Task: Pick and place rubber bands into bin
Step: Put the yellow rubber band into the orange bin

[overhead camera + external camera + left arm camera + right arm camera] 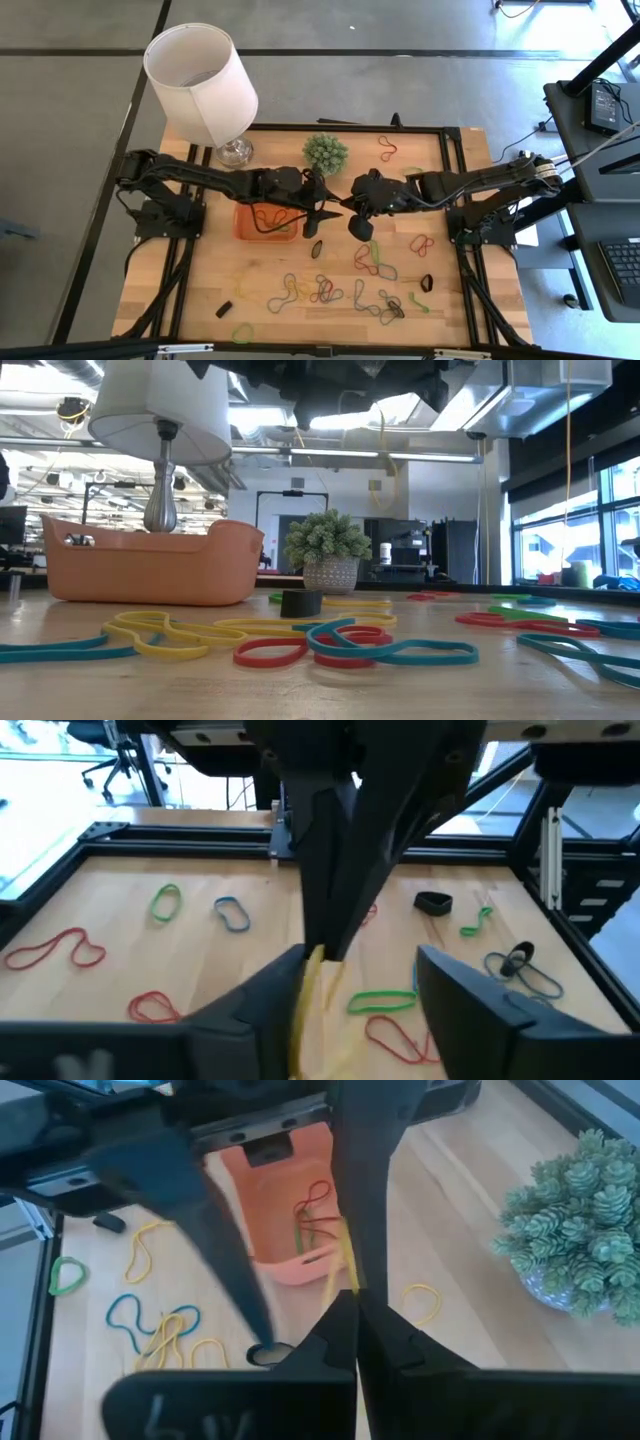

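My right hand (pixel 352 1308) is pinched shut on a yellow rubber band (pixel 338 1260), which hangs stretched between its tips above the bench (pixel 200 290), just beside the orange bin (pixel 266 222). My left hand (pixel 360 982) faces it with its fingers (pixel 262 1000) partly open, the same yellow band lying against one of them; the two hands meet over the middle of the bench, at the bin's near corner. The bin holds a few red and green bands (pixel 312 1208). Many more rubber bands (pixel 330 292) in green, red, yellow, blue and black lie scattered across the front of the bench. Behind stand a small potted plant (pixel 326 152) and a white-shaded lamp (pixel 200 80).
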